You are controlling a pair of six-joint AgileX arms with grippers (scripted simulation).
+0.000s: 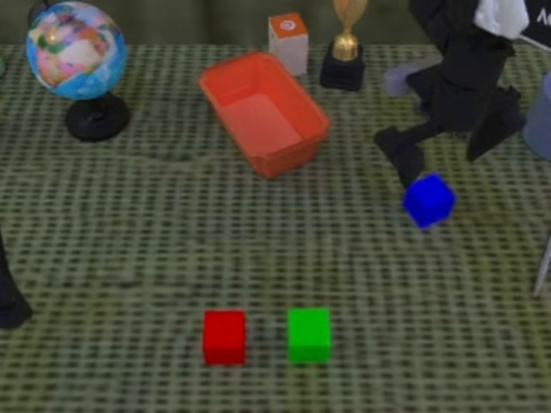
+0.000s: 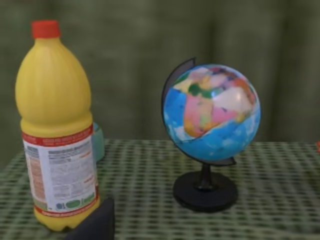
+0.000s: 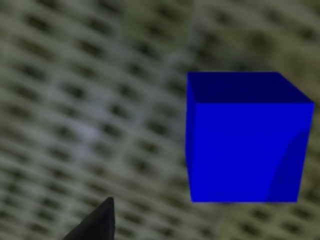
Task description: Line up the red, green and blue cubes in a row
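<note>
1. The red cube (image 1: pixel 224 336) and green cube (image 1: pixel 308 335) sit side by side near the table's front edge, at about six o'clock from the centre of the green woven cloth (image 1: pixel 129 232); they are apart, red at nine o'clock of green.
2. The blue cube (image 1: pixel 429 200) lies off at about three o'clock from the centre, well apart from the other two and turned askew to them.
3. The right gripper (image 1: pixel 413 176) is over the blue cube's far side, one dark finger reaching the cube's edge. From the right wrist view the cube (image 3: pixel 247 137) fills the frame beside one fingertip (image 3: pixel 97 222); I cannot tell whether the claw is apart or clamped on it.
4. The left arm (image 1: pixel 10 301) is parked at the table's left edge; its claw's state cannot be told.
5. At the back stand a globe (image 1: pixel 76 52), an orange tray (image 1: pixel 263 110), a white box with an orange top (image 1: pixel 288 41) and a gold trophy (image 1: pixel 346 47).
6. The left wrist view also shows a yellow bottle (image 2: pixel 55 125) near the globe (image 2: pixel 211 120).
</note>
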